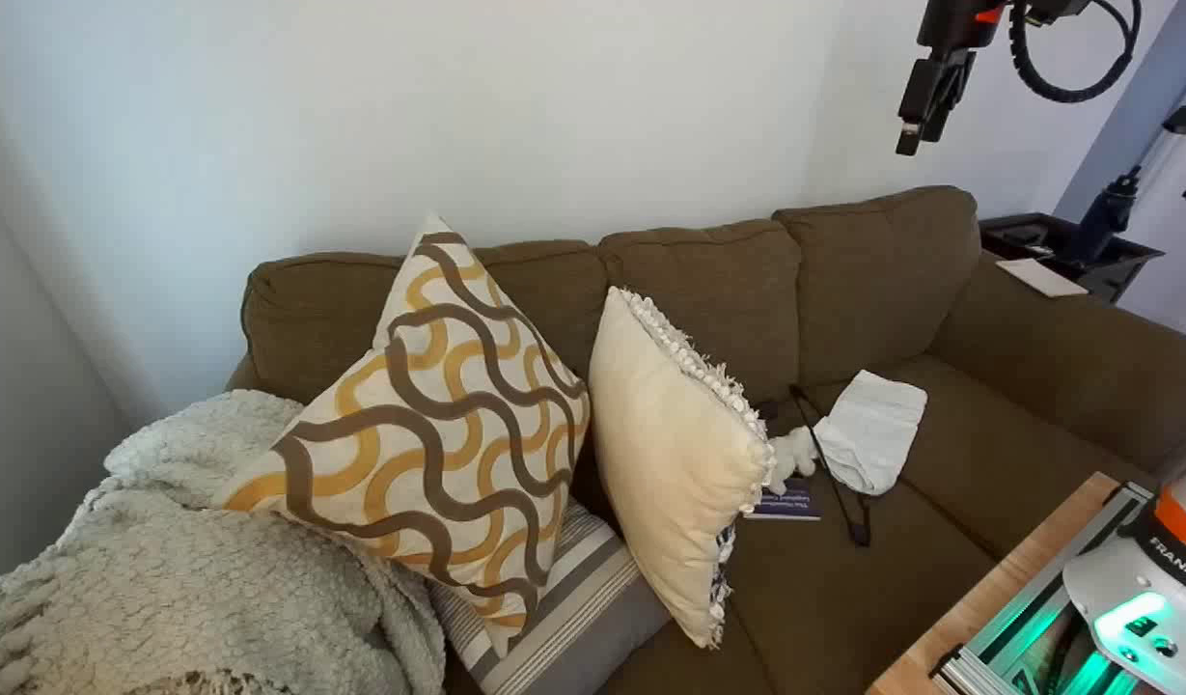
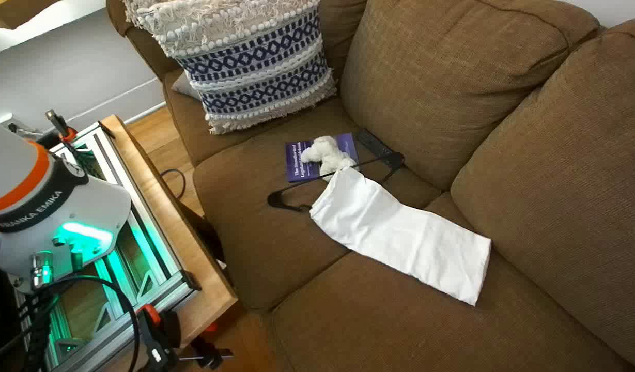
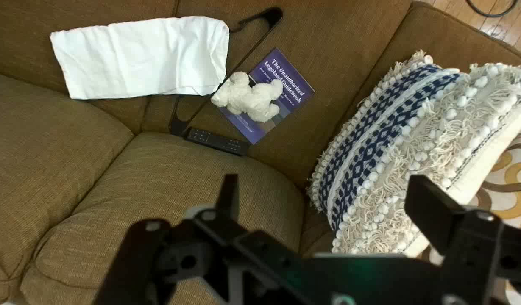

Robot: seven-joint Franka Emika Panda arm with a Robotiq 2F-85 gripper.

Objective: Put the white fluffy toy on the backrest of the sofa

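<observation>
The white fluffy toy (image 2: 326, 153) lies on a purple book (image 2: 295, 164) on the sofa seat, beside a black hanger. It also shows in an exterior view (image 1: 794, 454) and in the wrist view (image 3: 248, 97). The brown sofa backrest (image 1: 701, 290) runs along the wall; its cushions also show in the wrist view (image 3: 171, 186). My gripper (image 1: 921, 140) is high above the right part of the backrest in that exterior view, apart from everything. In the wrist view my gripper (image 3: 324, 181) has its fingers wide apart with nothing between them.
A white cloth (image 2: 405, 235) lies across the black hanger (image 2: 282, 199) near the toy. A black remote (image 3: 218, 142) lies against the backrest. A fringed pillow (image 2: 260, 72), a patterned pillow (image 1: 457, 386) and a fluffy blanket (image 1: 216, 579) take up the sofa's other end.
</observation>
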